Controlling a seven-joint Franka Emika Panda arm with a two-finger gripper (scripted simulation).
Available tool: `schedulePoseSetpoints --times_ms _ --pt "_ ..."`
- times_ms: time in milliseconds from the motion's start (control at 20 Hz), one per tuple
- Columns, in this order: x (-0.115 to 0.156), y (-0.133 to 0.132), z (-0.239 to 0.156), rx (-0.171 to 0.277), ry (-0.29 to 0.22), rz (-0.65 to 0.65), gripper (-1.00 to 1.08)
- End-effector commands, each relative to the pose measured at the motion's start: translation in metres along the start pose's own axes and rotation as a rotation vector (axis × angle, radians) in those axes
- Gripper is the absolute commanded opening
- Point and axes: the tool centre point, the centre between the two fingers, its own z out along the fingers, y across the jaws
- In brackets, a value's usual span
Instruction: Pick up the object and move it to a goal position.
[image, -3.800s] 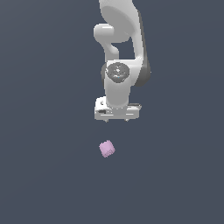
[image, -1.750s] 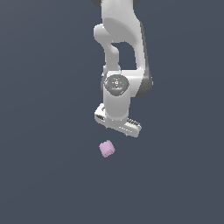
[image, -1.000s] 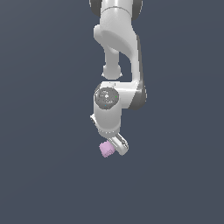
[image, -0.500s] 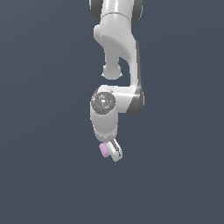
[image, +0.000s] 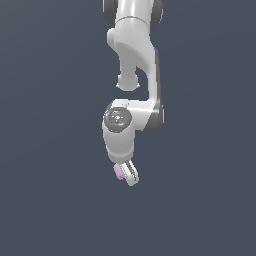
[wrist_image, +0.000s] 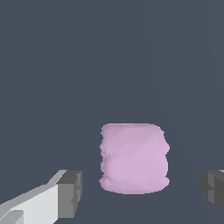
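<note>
A: Currently, gripper (wrist_image: 139, 192) is spread wide, 1 dark pad (wrist_image: 70, 194) on each side of the object (wrist_image: 134, 158), neither touching it.

B: Block position?

A: Between the jaws, beneath the wrist on the grey floor (image: 50, 200).

B: Risk?

A: Bumpy edges; closing off-centre could twist or squeeze it out.

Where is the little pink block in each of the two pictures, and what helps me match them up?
Exterior view: the pink block peeks out beside the lower tip of the white arm, mostly hidden behind the tool.
Wrist view: the pink block fills the lower middle, between the two grey fingertips, with a gap on each side.
Shared landmark: the tool's fingers, which flank the block in both views.
</note>
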Motion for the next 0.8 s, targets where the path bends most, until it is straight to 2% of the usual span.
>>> schedulePoseSetpoints --times_ms 0,350,650,700,750 --pt "0.0 0.0 0.007 -0.001 0.0 0.001 1.0" --pt "0.0 0.002 0.043 -0.001 0.0 0.005 1.0" --pt "0.0 0.0 0.047 -0.001 0.0 0.005 1.0" --pt "0.0 0.0 0.047 -0.001 0.0 0.005 -1.0" --pt "0.0 0.0 0.047 -0.001 0.0 0.005 -1.0"
